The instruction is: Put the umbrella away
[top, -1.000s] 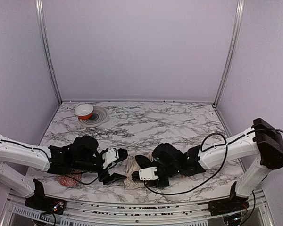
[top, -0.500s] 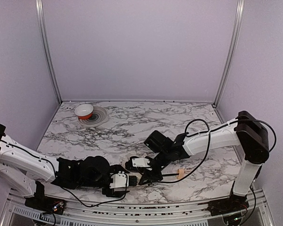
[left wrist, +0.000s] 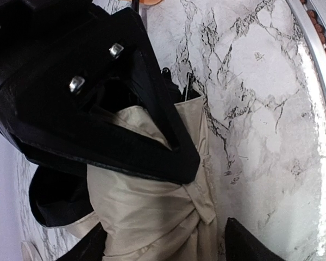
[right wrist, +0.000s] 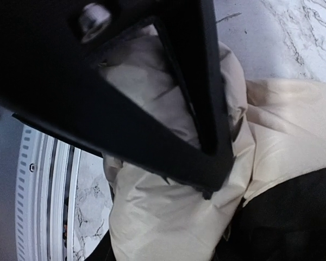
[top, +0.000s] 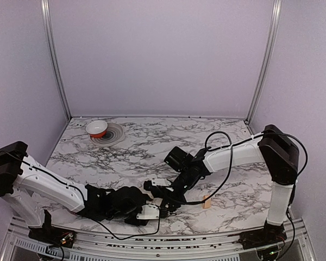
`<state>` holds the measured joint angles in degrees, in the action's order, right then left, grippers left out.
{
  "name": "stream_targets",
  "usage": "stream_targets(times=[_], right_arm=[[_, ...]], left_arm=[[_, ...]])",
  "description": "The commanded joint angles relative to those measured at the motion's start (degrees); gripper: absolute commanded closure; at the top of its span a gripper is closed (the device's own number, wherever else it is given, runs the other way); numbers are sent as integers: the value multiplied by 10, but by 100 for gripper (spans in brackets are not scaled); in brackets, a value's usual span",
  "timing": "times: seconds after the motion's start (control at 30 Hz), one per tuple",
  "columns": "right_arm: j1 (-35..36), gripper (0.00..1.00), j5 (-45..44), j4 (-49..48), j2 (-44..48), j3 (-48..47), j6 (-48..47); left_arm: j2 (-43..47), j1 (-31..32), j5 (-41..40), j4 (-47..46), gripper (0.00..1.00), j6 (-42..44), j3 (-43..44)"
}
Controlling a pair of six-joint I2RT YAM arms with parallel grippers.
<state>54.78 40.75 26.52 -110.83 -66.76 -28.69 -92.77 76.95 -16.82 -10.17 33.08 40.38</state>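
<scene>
The umbrella lies near the table's front edge, its thin black shaft (top: 187, 202) running right to the pale tan handle (top: 206, 202). Both grippers meet over its bunched cream fabric (left wrist: 152, 206), which they mostly hide in the top view. My right gripper (top: 162, 200) comes in from the right and is shut on the fabric (right wrist: 168, 206), which fills the space between its fingers (right wrist: 163, 250). My left gripper (top: 144, 213) reaches in low from the left. Its jaws (left wrist: 168, 247) stand open around the same bundle, with a sliver of marble showing beside the right finger (left wrist: 244, 244).
A red and white bowl (top: 96, 128) sits on a round patterned mat (top: 111, 134) at the back left. The metal front rail (top: 152, 244) runs just below the grippers. A black cable (top: 228, 163) loops over the right arm.
The left arm has dropped towards the front edge and swung right to the umbrella, its jaws narrowing. The right gripper has turned almost in place, and the shaft and handle show on the right.
</scene>
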Motion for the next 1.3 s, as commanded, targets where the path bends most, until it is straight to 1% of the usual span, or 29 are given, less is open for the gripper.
stream_targets(times=[0.0,0.1,0.17,0.2,0.27,0.37,0.43,0.5,0.6,0.67,0.73,0.83,0.97,1.03,1.1,1.27], right_arm=[[11,77,12,142,-45,22,15],[11,76,6,145,-44,9,12],[10,73,4,147,-43,0,12],[8,69,2,146,-40,-5,14],[0,54,-1,140,-29,-12,23],[-24,40,11,114,2,-18,42],[-44,33,23,93,28,-21,59],[-60,28,11,78,54,-18,64],[-85,25,-15,73,91,-7,55],[-99,24,-26,66,122,12,54],[-114,24,-48,51,160,37,56],[-131,24,-89,15,227,82,64],[-132,24,-133,-51,324,152,57],[-114,24,-173,-85,360,198,30],[-76,24,-227,-106,386,225,-6],[53,24,-325,-161,407,282,-110]], left_arm=[[-25,1,-12,95,44,1,-9],[-51,-3,1,111,54,-11,0],[-67,-5,21,128,60,-24,12],[-73,-6,31,134,63,-29,13],[-82,-8,52,146,68,-40,25],[-93,-18,86,169,72,-62,37],[-97,-26,116,184,74,-73,43],[-100,-31,140,202,75,-78,51],[-99,-47,167,217,76,-91,62],[-100,-67,201,230,77,-106,72],[-103,-77,217,240,78,-115,81],[-115,-89,251,261,79,-127,103],[-148,-111,309,286,79,-145,139],[-164,-128,333,292,79,-156,151],[-177,-144,355,297,79,-167,161],[-208,-162,398,328,80,-173,185]])
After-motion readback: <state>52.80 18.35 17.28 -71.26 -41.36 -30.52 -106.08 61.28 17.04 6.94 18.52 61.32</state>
